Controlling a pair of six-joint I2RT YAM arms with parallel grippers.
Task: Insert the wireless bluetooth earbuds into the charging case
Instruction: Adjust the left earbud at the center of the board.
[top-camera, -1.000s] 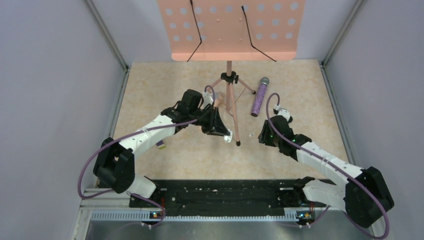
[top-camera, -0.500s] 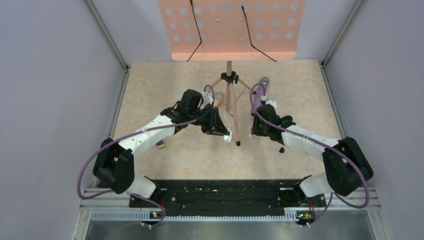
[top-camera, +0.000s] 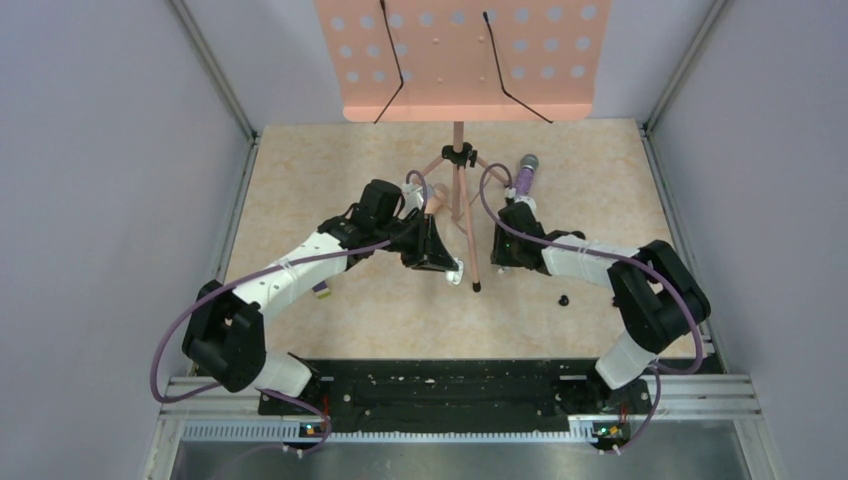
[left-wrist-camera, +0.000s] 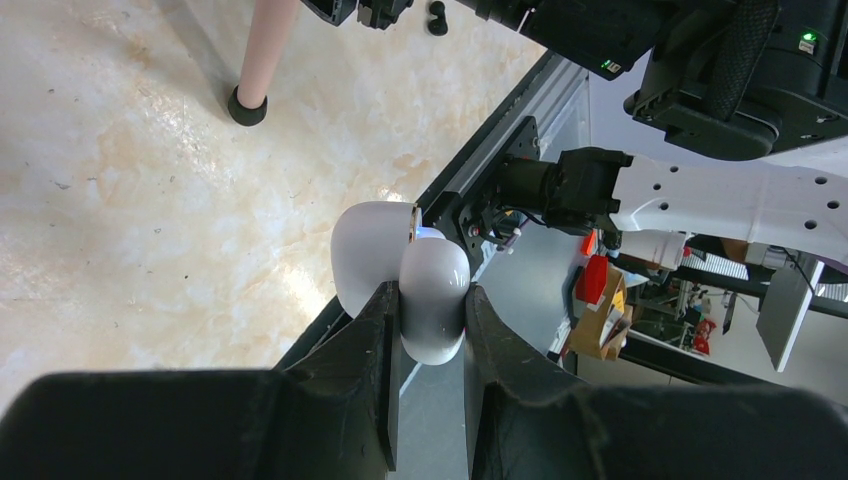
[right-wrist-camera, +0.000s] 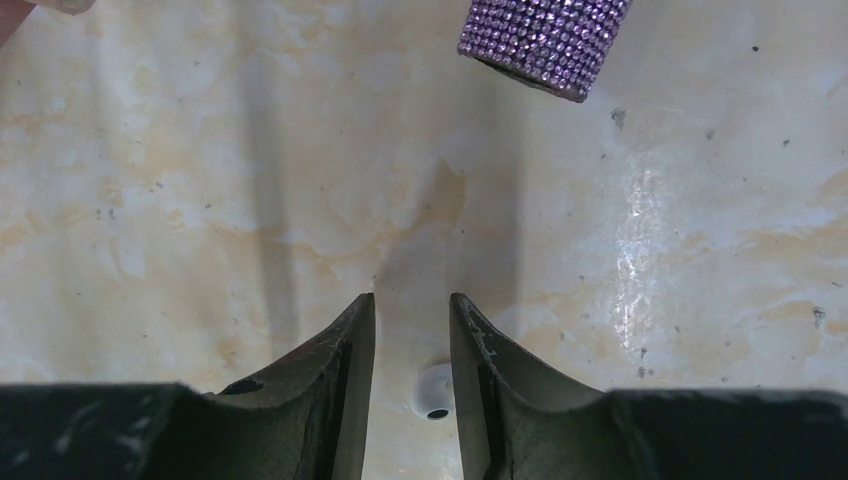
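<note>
Jaws of the left gripper are pressed onto the case, a white oval shell with its lid swung open. It is held just left of the stand's front foot.

Jaws of the right gripper stand slightly apart just right of the stand, pointing down at the table. One white earbud lies on the table between the fingers, close against one of them; whether it touches cannot be told.

Right of the stand lies the glittery purple microphone, its end just beyond the right fingertips. A small black piece sits on the table farther right of the stand, well apart from both grippers.
</note>
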